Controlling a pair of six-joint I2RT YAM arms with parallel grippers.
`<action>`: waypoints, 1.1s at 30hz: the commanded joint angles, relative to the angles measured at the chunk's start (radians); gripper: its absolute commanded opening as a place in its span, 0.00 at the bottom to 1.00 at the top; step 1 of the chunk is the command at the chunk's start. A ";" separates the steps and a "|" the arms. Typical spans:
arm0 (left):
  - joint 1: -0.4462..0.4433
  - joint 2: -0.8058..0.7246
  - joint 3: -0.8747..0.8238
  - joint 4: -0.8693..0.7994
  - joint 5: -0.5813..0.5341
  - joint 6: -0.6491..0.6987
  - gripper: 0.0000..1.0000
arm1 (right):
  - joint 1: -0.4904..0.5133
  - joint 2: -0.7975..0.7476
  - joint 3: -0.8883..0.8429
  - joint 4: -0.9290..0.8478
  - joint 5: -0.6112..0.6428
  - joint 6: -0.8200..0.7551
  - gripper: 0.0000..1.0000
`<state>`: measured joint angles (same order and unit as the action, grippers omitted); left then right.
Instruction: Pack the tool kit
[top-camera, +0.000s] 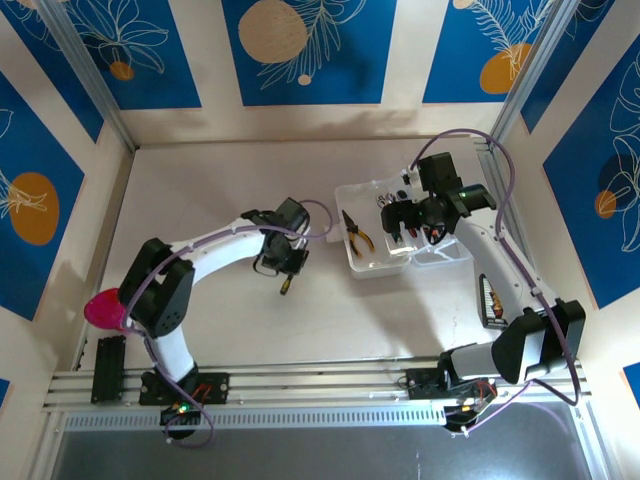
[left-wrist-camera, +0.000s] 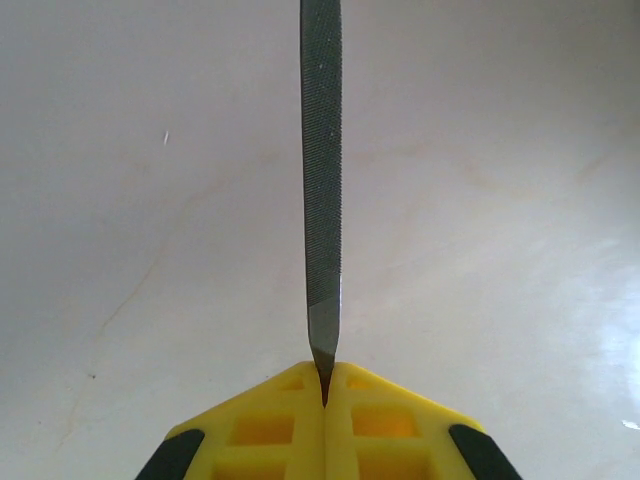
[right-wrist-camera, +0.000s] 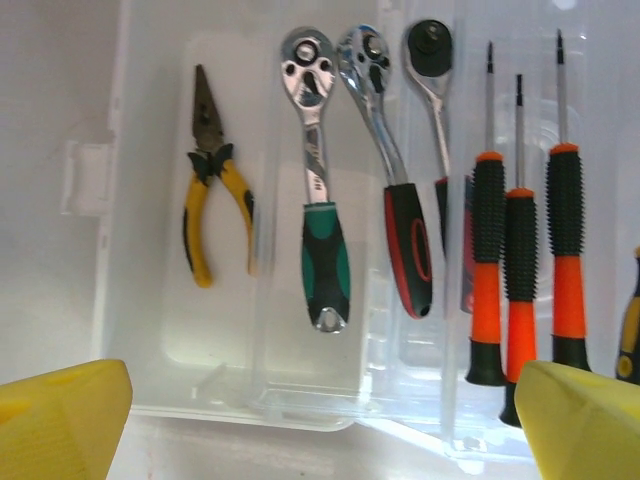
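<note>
Far L of the case (top-camera: 365, 262), at the counter (top-camera: 200, 180) edge, a pink cup (top-camera: 104, 310) was noted; not kit.

Between cup and case, nearer the case, the L fingers (left-wrist-camera: 265, 430) were clamped shut on a slim file (left-wrist-camera: 322, 180). It was pinched only at its smooth tapered neck, between blade and handle, w/ the blade pointing straight out over bare counter.

Inside the case, L to R, were laid yellow-handled pliers (right-wrist-camera: 215, 215), a green-handled wrench (right-wrist-camera: 320, 250), a red-and-black wrench (right-wrist-camera: 405, 240) and orange-and-black screwdrivers (right-wrist-camera: 487, 280). The R fingers (right-wrist-camera: 60, 415) were held wide apart and empty above the case's near edge. Just R of the case, a small dark-and-orange tool (top-camera: 490, 302) lay on the counter; type unclear.

Risks, as judged:
- The file could pivot or slip, since so little of its slick neck was gripped.
- Its long tip could snag the case wall on the way in.
- The L arm could clash w/ the R arm parked over the case.

Materials:
- File: grey steel, fine cross-hatched teeth, narrow and flat.
- Case: clear moulded plastic, glossy, w/ ribbed bays.
- Wrenches: polished chrome, round heads.
- Screwdriver grips: ridged black rubber over orange.
- Fingers: yellow plastic, cut-out pockets.
- Counter: matt, pale.
</note>
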<state>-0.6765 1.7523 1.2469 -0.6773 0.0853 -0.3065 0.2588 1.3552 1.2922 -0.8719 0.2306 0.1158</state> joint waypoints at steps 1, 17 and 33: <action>0.025 -0.078 0.054 0.032 0.112 0.018 0.00 | 0.007 -0.043 -0.032 0.055 -0.133 0.022 0.99; 0.137 -0.171 -0.045 0.693 0.526 -0.305 0.00 | 0.130 -0.154 -0.315 0.634 -0.581 0.169 0.99; 0.137 -0.148 -0.125 0.930 0.614 -0.450 0.00 | 0.242 -0.003 -0.270 0.772 -0.427 0.234 0.58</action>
<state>-0.5453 1.6001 1.1339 0.1989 0.6643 -0.7433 0.4919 1.3476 0.9943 -0.1581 -0.2329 0.3252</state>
